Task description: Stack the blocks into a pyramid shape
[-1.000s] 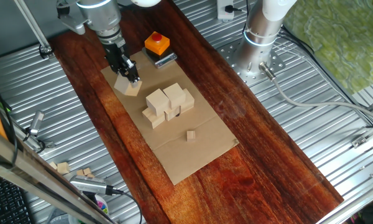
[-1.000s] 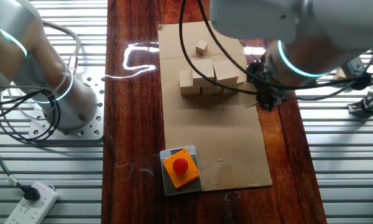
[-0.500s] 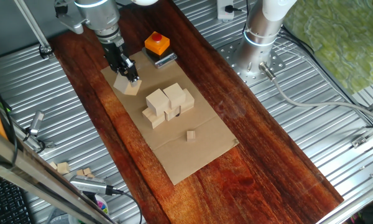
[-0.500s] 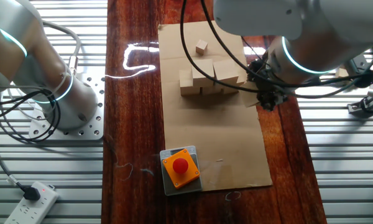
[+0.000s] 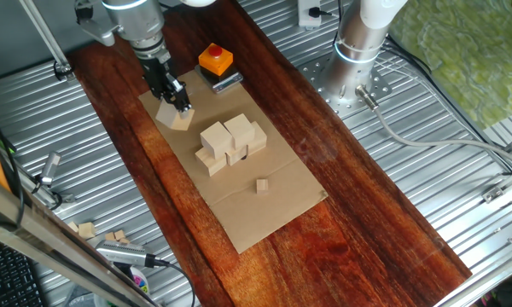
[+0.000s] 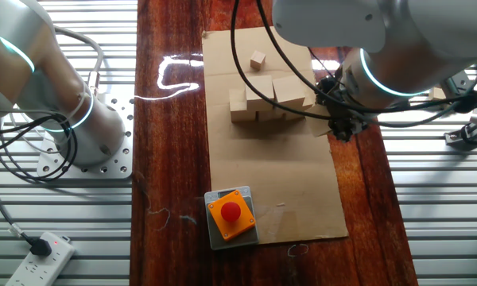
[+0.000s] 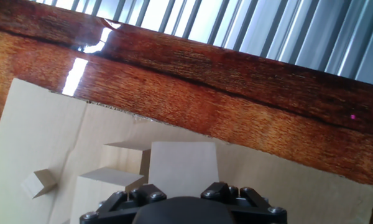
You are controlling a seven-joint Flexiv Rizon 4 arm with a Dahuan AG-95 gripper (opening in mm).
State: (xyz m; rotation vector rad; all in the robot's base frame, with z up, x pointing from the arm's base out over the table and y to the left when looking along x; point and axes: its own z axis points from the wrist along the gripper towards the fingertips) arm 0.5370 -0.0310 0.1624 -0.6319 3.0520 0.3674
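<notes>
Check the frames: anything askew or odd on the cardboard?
One block sits tilted in the gripper, apart from the stack. A much smaller cube lies alone beyond the stack. Nothing spilled or damaged.

My arm comes down from above, and my gripper (image 5: 179, 109) points at the cardboard sheet (image 5: 239, 183). My two fingers are closed tight on one wooden block (image 5: 180, 118), near the sheet's far corner. The block looks tilted in my grip, and I cannot tell if it touches the sheet. In the hand view my fingertips are hidden behind my own dark hand (image 7: 183, 208).
</notes>
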